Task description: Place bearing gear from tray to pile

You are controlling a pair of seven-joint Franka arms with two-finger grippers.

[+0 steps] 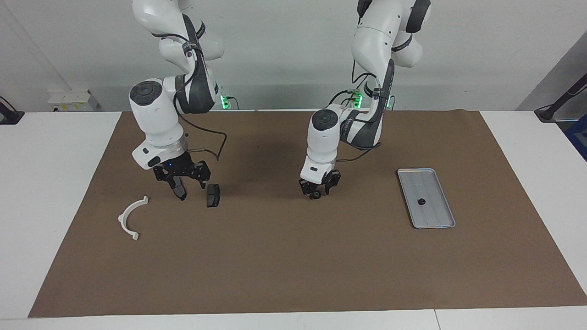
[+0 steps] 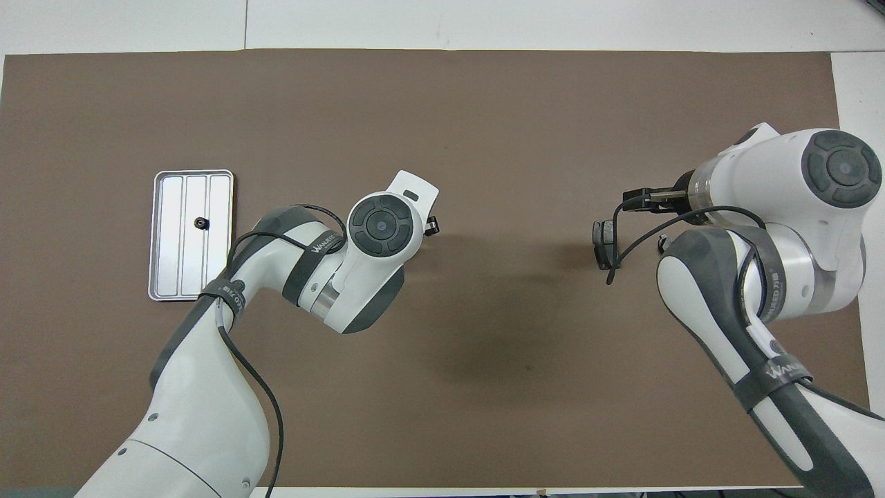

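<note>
Left arm bending down mid-mat, left claw (image 1: 317,193) parting over a small black gear (image 1: 316,195), right claw (image 1: 182,183) hanging apart at nine o'clock, straddling a brake pad (image 1: 179,187)

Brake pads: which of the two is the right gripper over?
The brake pad nearer the white bracket; the right gripper straddles it, open. The other pad lies clear beside it.

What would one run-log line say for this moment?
left pincer: low over mat, small black part under it | right pincer: open over brake pad | tray: one gear
</note>
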